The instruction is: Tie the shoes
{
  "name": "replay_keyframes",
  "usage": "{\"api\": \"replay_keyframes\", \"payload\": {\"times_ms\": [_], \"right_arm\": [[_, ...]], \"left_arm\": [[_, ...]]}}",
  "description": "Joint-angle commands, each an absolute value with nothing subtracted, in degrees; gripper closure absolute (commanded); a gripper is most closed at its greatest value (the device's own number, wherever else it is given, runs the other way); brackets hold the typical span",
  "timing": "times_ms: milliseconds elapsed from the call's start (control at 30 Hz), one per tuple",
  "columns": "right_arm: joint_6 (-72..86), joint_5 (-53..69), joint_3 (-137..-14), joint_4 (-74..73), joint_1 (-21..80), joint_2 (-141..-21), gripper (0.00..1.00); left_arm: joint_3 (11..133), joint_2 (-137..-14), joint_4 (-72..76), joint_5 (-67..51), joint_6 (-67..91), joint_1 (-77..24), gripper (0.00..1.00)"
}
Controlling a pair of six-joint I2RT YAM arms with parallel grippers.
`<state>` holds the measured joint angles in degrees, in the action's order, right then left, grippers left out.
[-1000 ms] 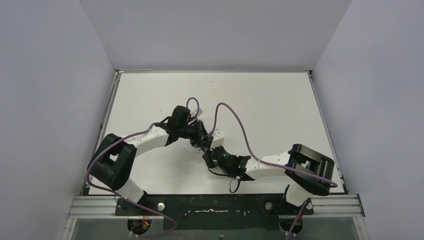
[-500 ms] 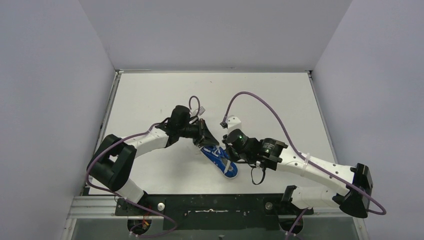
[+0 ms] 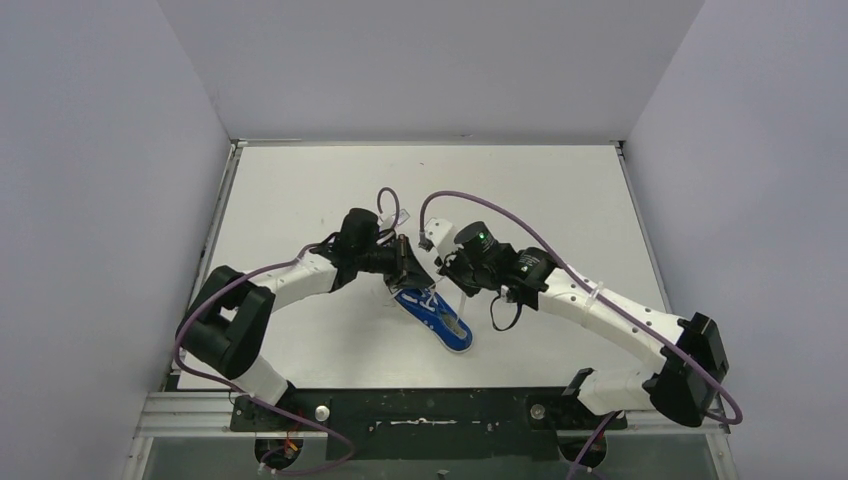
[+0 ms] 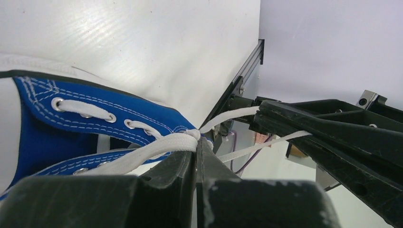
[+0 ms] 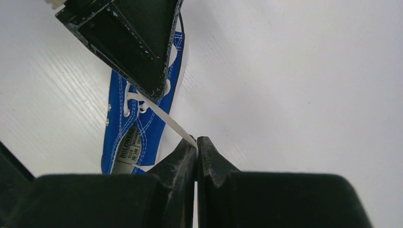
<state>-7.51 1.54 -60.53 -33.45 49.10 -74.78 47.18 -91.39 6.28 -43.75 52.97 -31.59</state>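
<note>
The left arm bends in from the left, and the left gripper [image 3: 410, 272] tips down over the far end of the sneaker [image 3: 438, 318]. Its fingers are pressed together on a white lace [image 4: 157, 145] by the top eyelets. Just beside it, the right arm arcs in from the right, and the right gripper [image 3: 447, 276] is pinched tight on a lace strand stretched taut from the shoe. The sneaker lies on the table [image 3: 560, 200], near its middle and angled toward the near right. It is blue canvas with white stitching, metal eyelets and a white sole rim.
</note>
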Motion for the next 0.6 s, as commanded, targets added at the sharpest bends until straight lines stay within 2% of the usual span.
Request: {"api": "replay_keyframes", "payload": {"times_ms": [0, 133, 267, 433, 567], "right_arm": [[-22.16, -0.79, -54.4, -16.3, 47.38, -69.77, 0.98], [-20.38, 7.8, -49.92, -3.6, 43.66, -70.81, 1.0], [-12.81, 18.61, -53.66, -4.6, 38.51, -76.84, 1.0], [-10.5, 19.38, -58.27, -11.3, 37.51, -75.91, 0.97], [-15.39, 12.57, -64.5, -22.38, 38.11, -75.63, 0.94]], "left_arm": [[49.88, -92.87, 5.6, -46.13, 47.86, -30.81, 1.0], [51.14, -93.3, 3.4, -47.61, 44.94, -30.46, 1.0], [51.79, -93.38, 0.76, -47.4, 41.69, -29.88, 1.0], [52.36, -94.59, 1.46, -47.44, 41.63, -29.11, 1.0], [52.94, -95.59, 1.6, -47.27, 41.09, -29.07, 1.0]]}}
